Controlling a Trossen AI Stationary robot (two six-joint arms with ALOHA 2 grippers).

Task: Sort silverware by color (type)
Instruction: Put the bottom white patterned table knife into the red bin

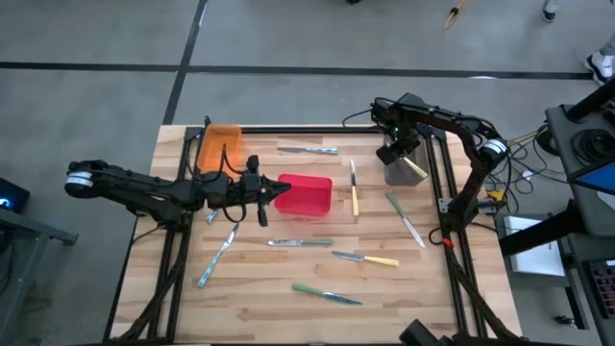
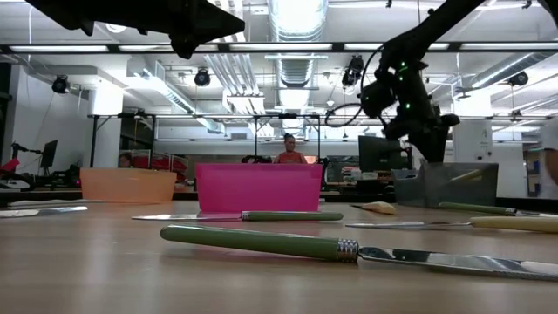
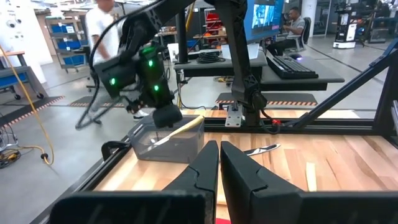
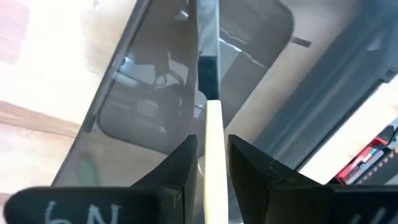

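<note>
Yellow-handled utensil (image 4: pixel 213 134) between parted right jaws, over grey bin (image 4: pixel 155 118).

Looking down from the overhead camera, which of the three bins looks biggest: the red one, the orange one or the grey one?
1. Red bin: looks largest.
2. Orange bin: somewhat smaller, though the left arm covers one end, so this is unsure.
3. Grey bin: looks smallest, partly hidden under the right gripper.

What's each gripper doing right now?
Left gripper: shut, empty, above the red plastic bin.
Right gripper: open around a yellow-handled utensil over the grey bin.
</note>
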